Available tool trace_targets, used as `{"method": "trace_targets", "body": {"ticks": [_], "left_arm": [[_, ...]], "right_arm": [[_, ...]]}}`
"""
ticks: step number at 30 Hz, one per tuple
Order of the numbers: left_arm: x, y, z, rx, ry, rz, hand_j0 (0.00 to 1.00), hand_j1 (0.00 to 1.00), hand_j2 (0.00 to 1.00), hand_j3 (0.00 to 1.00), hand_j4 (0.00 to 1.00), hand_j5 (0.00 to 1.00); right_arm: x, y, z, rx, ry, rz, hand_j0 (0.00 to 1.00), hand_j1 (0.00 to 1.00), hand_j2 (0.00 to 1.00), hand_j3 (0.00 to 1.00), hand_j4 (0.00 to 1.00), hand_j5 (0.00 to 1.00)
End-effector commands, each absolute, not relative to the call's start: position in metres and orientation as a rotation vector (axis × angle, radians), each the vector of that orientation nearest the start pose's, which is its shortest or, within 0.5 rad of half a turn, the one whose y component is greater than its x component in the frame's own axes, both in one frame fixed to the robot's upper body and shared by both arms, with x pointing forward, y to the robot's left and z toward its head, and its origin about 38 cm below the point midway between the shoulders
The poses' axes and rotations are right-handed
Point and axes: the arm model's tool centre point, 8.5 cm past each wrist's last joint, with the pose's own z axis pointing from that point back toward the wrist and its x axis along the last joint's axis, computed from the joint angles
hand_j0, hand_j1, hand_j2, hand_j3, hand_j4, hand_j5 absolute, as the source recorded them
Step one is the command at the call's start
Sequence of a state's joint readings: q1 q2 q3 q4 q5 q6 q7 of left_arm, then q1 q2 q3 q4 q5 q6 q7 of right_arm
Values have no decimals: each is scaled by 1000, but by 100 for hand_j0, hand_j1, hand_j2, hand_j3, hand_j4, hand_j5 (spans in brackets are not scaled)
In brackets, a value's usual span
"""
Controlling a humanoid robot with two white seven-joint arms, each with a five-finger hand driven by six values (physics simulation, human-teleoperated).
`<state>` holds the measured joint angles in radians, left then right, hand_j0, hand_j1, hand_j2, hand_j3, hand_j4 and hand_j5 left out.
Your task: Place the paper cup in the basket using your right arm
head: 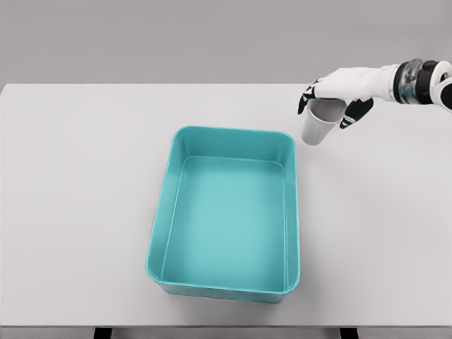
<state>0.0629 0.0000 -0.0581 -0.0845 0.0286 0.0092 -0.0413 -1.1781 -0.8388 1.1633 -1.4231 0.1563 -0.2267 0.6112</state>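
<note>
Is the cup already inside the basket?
No. The paper cup is held by the right hand above the table, beyond the far right corner of the teal basket.

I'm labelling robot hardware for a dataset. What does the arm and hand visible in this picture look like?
Only the right arm shows, entering from the upper right. The right hand has a glossy white shell over the back, with black fingertips and black finger undersides. At the wrist sits a banded grey-and-black cuff with a translucent-looking ring, then a rounded white forearm segment. No cables or markings are visible.
</note>
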Motion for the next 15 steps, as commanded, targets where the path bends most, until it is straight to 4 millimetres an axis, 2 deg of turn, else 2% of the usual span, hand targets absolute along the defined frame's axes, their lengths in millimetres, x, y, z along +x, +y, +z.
{"method": "trace_targets", "body": {"ticks": [1, 12, 15], "left_arm": [[-12, 267, -263, 41, -10, -31, 100, 100, 100, 100, 100, 100], [-12, 267, -263, 41, -10, -30, 100, 100, 100, 100, 100, 100], [-12, 267, -263, 41, -10, -31, 100, 100, 100, 100, 100, 100]], "right_arm": [[484, -264, 290, -459, -1154, 2071, 71, 71, 71, 71, 71, 71], [473, -268, 308, -481, -1200, 2090, 72, 72, 72, 72, 72, 72], [465, -269, 320, -470, -1244, 2080, 72, 72, 72, 72, 72, 72]]}}
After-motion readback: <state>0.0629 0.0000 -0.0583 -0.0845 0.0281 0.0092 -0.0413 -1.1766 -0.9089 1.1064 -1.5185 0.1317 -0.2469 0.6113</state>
